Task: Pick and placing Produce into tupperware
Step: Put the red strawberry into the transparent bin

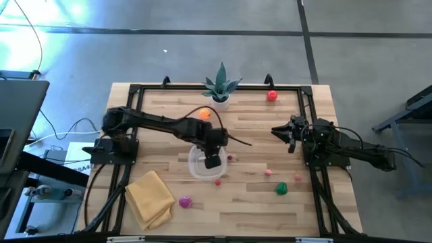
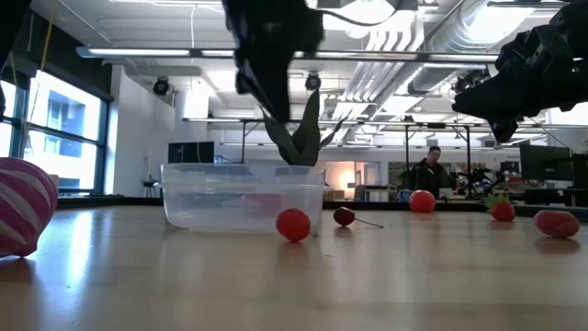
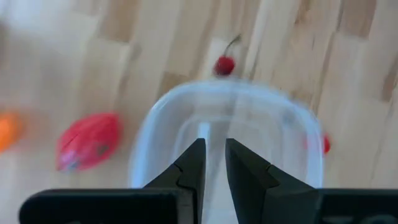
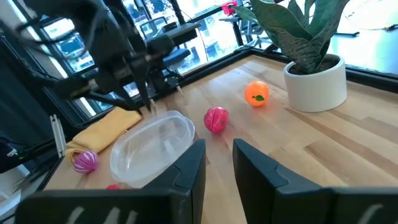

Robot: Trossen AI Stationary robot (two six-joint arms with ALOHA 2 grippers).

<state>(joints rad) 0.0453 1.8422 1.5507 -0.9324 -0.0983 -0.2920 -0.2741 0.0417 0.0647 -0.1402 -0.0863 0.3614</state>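
Fingers (image 3: pixel 193 163) of the left gripper (image 1: pixel 213 160) sit a narrow gap apart, nothing between them, poised over the tupperware (image 1: pixel 202 164) at table centre. Around the container in the high view: small red piece (image 1: pixel 218 181) at 5 o'clock just beside the rim, cherry (image 1: pixel 231 158) at 3, orange fruit (image 1: pixel 204 113) at 12 near the potted plant (image 1: pixel 221 86), magenta piece (image 1: pixel 185 201) at 7 beside the yellow cloth (image 1: pixel 150 196), pink piece (image 1: pixel 268 173) and green piece (image 1: pixel 281 189) at 4, red ball (image 1: pixel 272 96) at 1. Right gripper (image 1: pixel 283 131) waits at 3 o'clock, well apart, fingers slightly apart and empty.
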